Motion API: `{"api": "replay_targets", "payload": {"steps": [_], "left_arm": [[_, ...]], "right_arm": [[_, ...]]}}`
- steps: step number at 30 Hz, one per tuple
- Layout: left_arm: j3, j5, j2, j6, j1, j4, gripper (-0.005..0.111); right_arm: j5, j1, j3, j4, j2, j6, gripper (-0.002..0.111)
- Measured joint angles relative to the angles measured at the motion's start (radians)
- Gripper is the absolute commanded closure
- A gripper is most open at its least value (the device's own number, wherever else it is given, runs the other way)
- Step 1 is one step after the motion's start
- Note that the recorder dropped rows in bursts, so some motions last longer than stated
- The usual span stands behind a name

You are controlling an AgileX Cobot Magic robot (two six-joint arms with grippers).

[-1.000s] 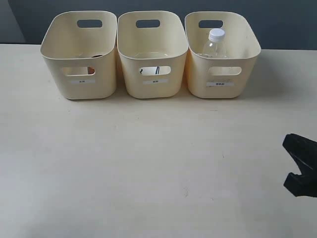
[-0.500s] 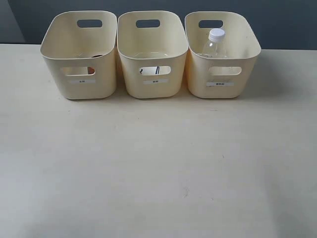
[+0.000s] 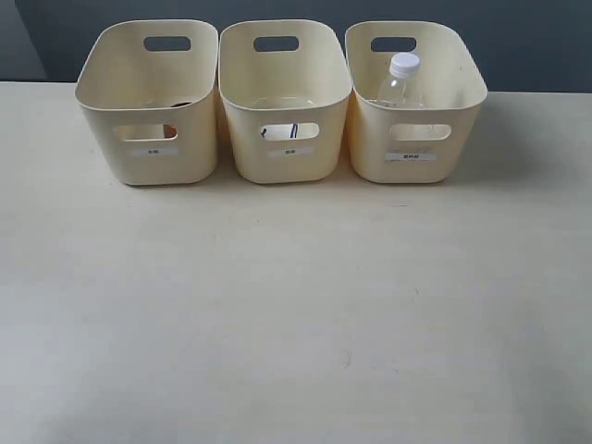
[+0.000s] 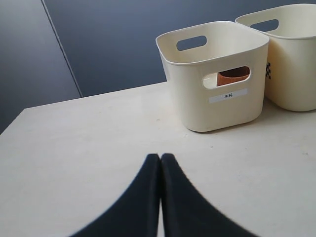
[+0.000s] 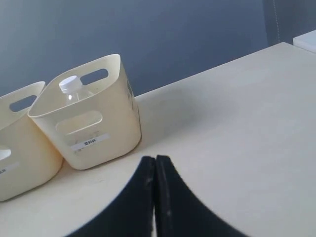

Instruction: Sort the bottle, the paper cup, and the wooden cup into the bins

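Three cream bins stand in a row at the back of the table. The clear bottle (image 3: 400,80) with its white cap stands upright in the right bin (image 3: 414,139); it shows too in the right wrist view, bottle (image 5: 70,88). Through the left bin's (image 3: 148,139) handle cutout I see the brown wooden cup (image 4: 233,76). In the middle bin (image 3: 285,139) the paper cup (image 3: 289,130) shows as white with a dark mark through the cutout. Neither gripper appears in the exterior view. My left gripper (image 4: 160,157) and right gripper (image 5: 156,159) are both shut and hold nothing, above bare table.
The pale table (image 3: 296,305) stretches in front of the bins. A dark blue wall (image 3: 518,37) rises behind them. Each bin carries a small white label (image 4: 227,95) on its front.
The right gripper, seen at the right edge of the exterior view one second ago, has drawn out of that view. The bins and their contents have not moved.
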Motion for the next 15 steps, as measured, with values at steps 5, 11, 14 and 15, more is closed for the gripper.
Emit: {"api": "replay_targets", "payload": {"steps": [5,11,14,15], "left_arm": [[0.000,0.000,0.000,0.000,0.000,0.000,0.107],[0.000,0.000,0.000,0.000,0.000,0.000,0.107],[0.000,0.000,0.000,0.000,0.000,0.000,0.107],[0.000,0.000,0.000,0.000,0.000,0.000,0.107]], "right_arm": [[0.004,0.000,0.000,0.000,-0.002,0.002,0.109],[-0.028,0.000,0.000,-0.026,-0.002,-0.023,0.109],[-0.089,0.000,0.000,-0.101,-0.002,-0.096,0.109],[-0.094,0.000,0.000,-0.119,-0.002,-0.103,0.109]]}}
